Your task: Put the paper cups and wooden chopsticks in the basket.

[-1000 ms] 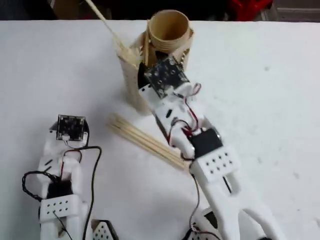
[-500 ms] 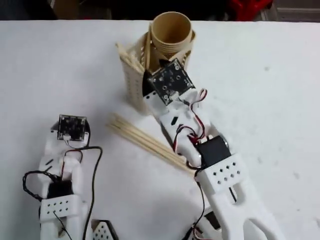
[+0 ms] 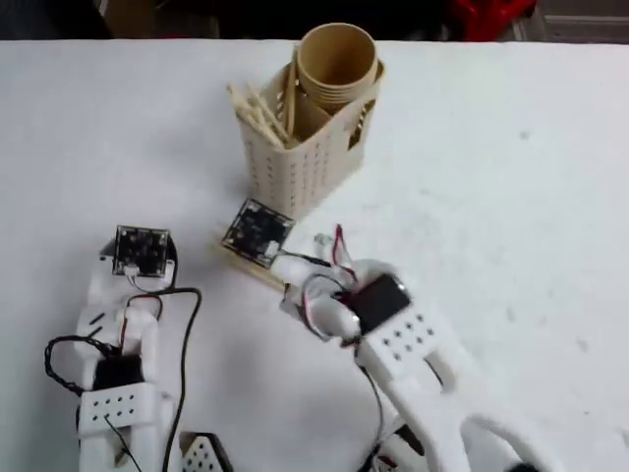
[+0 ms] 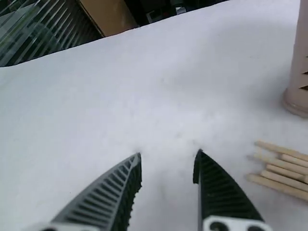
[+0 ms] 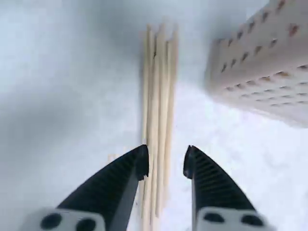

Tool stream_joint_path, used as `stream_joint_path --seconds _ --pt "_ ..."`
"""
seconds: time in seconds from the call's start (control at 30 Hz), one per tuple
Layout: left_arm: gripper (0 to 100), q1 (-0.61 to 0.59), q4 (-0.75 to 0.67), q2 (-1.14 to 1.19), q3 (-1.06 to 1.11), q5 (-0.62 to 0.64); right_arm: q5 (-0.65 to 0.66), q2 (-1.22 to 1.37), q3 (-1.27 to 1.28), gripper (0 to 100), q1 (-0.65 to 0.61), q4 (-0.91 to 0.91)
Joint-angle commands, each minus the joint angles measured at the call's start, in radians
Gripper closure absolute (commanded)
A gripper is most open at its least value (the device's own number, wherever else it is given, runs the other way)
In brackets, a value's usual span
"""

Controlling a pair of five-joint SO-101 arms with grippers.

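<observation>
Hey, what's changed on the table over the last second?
The right gripper let go of a chopstick that stuck up out of the basket; it has dropped in among the stored chopsticks. The arm then drew back toward its base and is now open over the loose chopsticks on the table. The left gripper, paper cups and basket stayed put.

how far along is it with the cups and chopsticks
Done: cups and some chopsticks stand in the basket. In hand: nothing; the open right gripper hangs over a loose bundle on the table. Left: that bundle goes into the basket.
</observation>
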Motion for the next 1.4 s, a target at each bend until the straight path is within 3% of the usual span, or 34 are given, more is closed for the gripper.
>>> stream_joint_path --seconds 0.0,0.23,0.63,0.77,0.97,1.37 --pt "81 0.015 0.003 -0.016 0.0 0.006 0.017 0.159 -0.021 87.7 -0.015 -0.053" --pt "81 0.01 0.003 -0.016 0.0 0.006 0.018 0.455 -0.203 92.8 -0.081 -0.068" --pt "81 0.008 0.005 -0.016 0.0 0.006 0.017 0.67 -0.25 92.2 -0.033 -0.17" --pt "81 0.008 0.005 -0.016 0.0 0.006 0.018 0.708 -0.255 88.2 -0.01 -0.177" --pt "81 0.008 0.005 -0.016 0.0 0.006 0.014 0.72 -0.255 98.6 0.001 -0.177" --pt "81 0.008 0.005 -0.016 0.0 0.006 0.011 0.746 -0.247 97.7 -0.007 -0.177"
